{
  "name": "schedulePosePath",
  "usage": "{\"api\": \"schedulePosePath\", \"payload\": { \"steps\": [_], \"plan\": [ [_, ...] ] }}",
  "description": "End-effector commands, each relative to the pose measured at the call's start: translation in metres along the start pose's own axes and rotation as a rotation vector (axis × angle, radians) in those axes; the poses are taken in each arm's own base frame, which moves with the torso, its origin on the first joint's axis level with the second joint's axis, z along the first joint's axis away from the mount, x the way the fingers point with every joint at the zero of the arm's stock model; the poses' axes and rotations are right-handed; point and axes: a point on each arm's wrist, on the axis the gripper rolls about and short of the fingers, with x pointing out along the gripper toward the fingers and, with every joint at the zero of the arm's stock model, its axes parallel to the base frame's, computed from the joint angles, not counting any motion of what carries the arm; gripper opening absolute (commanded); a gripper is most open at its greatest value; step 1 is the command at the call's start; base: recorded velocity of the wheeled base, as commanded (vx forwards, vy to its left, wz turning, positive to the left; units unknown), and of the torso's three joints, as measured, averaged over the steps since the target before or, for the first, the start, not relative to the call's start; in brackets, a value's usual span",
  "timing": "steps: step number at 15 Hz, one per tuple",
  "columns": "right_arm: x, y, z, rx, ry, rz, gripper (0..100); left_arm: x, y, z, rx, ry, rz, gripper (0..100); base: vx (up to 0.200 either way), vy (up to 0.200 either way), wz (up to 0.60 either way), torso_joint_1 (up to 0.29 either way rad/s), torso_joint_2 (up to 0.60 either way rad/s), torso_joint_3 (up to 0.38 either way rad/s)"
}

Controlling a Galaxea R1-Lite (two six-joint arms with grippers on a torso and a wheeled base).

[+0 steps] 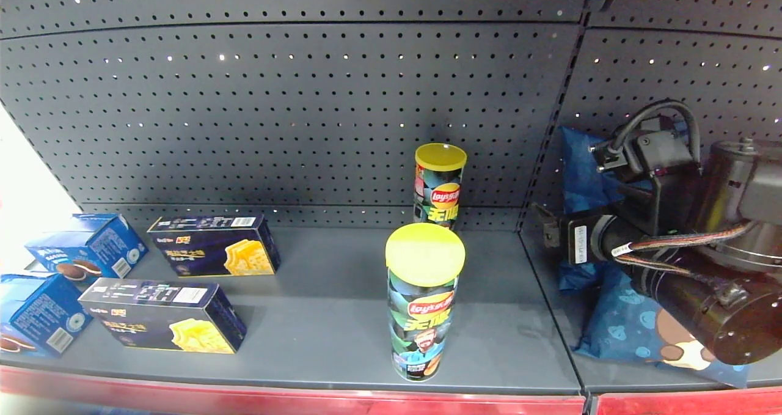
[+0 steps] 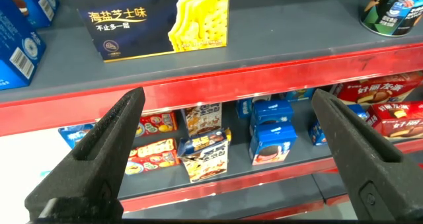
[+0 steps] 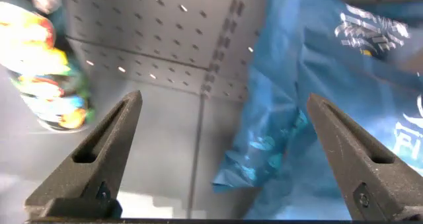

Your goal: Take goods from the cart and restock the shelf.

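Two tall chip cans with yellow lids stand on the grey shelf (image 1: 330, 317), one near the front (image 1: 424, 299) and one by the pegboard (image 1: 438, 186). Blue snack bags (image 1: 617, 323) lie in the right bay under my right arm. My right gripper (image 3: 218, 151) is open and empty, with the blue bags (image 3: 330, 85) on one side and a chip can (image 3: 46, 59) on the other. My left gripper (image 2: 225, 151) is open and empty in front of the shelf's red front edge (image 2: 264, 65), below a dark cracker box (image 2: 158, 22).
Two dark cracker boxes (image 1: 214, 244) (image 1: 165, 314) and two blue cookie boxes (image 1: 85, 247) (image 1: 36, 314) lie on the shelf's left half. A divider line (image 1: 550, 305) splits the bays. A lower shelf (image 2: 218, 184) holds several small packs.
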Motion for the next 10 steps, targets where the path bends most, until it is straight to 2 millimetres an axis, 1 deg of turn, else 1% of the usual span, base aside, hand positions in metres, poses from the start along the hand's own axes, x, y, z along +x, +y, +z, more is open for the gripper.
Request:
{"api": "schedulePosePath", "payload": {
  "steps": [1,2,3,5,6,8,9,10],
  "plan": [
    [-0.015,0.001,0.01,0.026,-0.038,0.04,100,0.0,0.0,0.0,-0.001,0.0,-0.001,100,0.0,0.0,0.0,0.0,0.0,0.0],
    [-0.02,-0.001,0.012,0.034,-0.05,0.048,100,0.0,0.0,0.0,-0.001,0.0,0.001,100,0.0,0.0,0.0,0.0,0.0,0.0],
    [-0.035,-0.008,0.019,0.056,-0.079,0.075,100,0.0,0.0,0.0,-0.001,0.0,0.001,100,0.0,0.0,0.0,0.0,0.0,0.0],
    [-0.06,-0.022,0.02,0.061,-0.117,0.118,100,0.0,0.0,0.0,-0.001,0.0,-0.001,100,0.0,0.0,0.0,0.0,0.0,0.0],
    [-0.072,-0.03,0.012,0.047,-0.122,0.142,100,0.0,0.0,0.0,-0.001,0.0,-0.001,100,0.0,0.0,0.0,0.0,0.0,0.0],
    [-0.09,-0.051,-0.014,-0.008,-0.112,0.139,100,0.0,0.0,0.0,-0.001,0.0,-0.001,100,0.0,0.0,0.0,0.0,0.0,0.0],
    [-0.098,-0.062,-0.025,-0.014,-0.111,0.131,100,0.0,0.0,0.0,-0.001,0.002,0.001,100,0.0,0.0,0.0,0.0,0.0,0.0],
    [-0.101,-0.068,-0.031,-0.012,-0.11,0.117,100,0.0,0.0,0.0,-0.001,0.002,-0.001,100,0.0,0.0,0.0,0.0,0.0,0.0]
  ]
}}
